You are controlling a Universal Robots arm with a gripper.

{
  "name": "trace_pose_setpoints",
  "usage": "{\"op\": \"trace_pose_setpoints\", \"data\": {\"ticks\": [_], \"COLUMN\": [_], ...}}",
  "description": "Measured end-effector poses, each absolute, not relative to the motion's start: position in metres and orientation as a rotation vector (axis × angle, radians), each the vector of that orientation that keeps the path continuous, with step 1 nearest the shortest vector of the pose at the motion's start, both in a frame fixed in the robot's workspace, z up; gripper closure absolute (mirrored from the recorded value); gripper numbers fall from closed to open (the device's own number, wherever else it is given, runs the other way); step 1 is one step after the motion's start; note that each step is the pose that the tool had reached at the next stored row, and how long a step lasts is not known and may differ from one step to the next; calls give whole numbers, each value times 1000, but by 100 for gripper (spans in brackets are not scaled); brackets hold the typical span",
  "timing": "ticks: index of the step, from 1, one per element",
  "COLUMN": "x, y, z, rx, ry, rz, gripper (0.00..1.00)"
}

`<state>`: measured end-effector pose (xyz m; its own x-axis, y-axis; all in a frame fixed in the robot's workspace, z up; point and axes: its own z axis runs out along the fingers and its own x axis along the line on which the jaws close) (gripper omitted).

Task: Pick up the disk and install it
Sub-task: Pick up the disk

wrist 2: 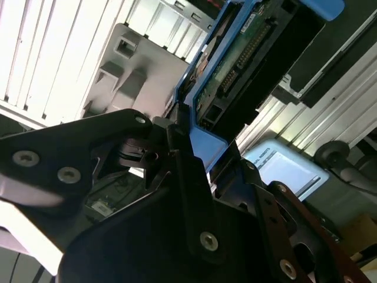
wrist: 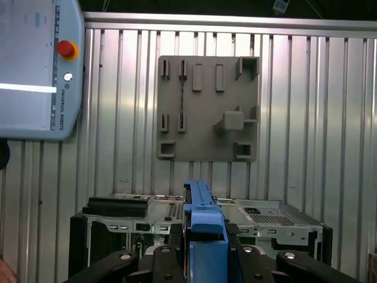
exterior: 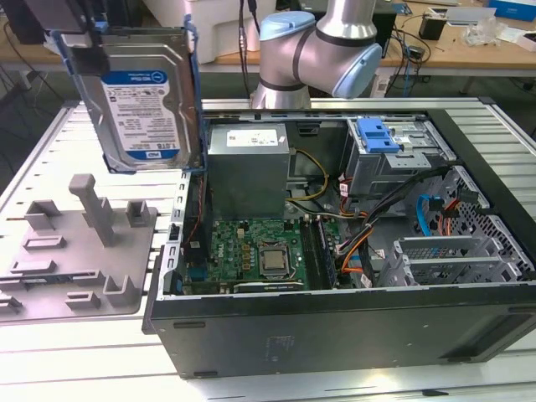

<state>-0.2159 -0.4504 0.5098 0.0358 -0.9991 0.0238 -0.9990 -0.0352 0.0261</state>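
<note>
Disk (exterior: 138, 96) hangs upright at the upper left of the exterior view, label towards the camera. Both wrist views show its blue carrier clamped tight in the gripper (wrist 2: 188, 141). The open computer case (exterior: 335, 343) fills the lower centre, a grey fixture plate (exterior: 75, 251) lies lower left, and the robot arm (exterior: 318, 50) stands top centre behind.

I log the arm (exterior: 322, 52) as fat silver-grey tubular joints with pale blue end caps (exterior: 289, 23). The gripper (wrist 2: 203, 150) is matte black: angular link plates (wrist 2: 88, 159) pinned with round silver screws (wrist 2: 69, 174).
</note>
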Motion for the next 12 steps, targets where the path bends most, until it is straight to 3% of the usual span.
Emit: {"op": "trace_pose_setpoints", "data": {"ticks": [12], "x": [-151], "y": [-477], "z": [512], "rx": [2234], "ry": [-2155], "rz": [-5], "gripper": [63]}}
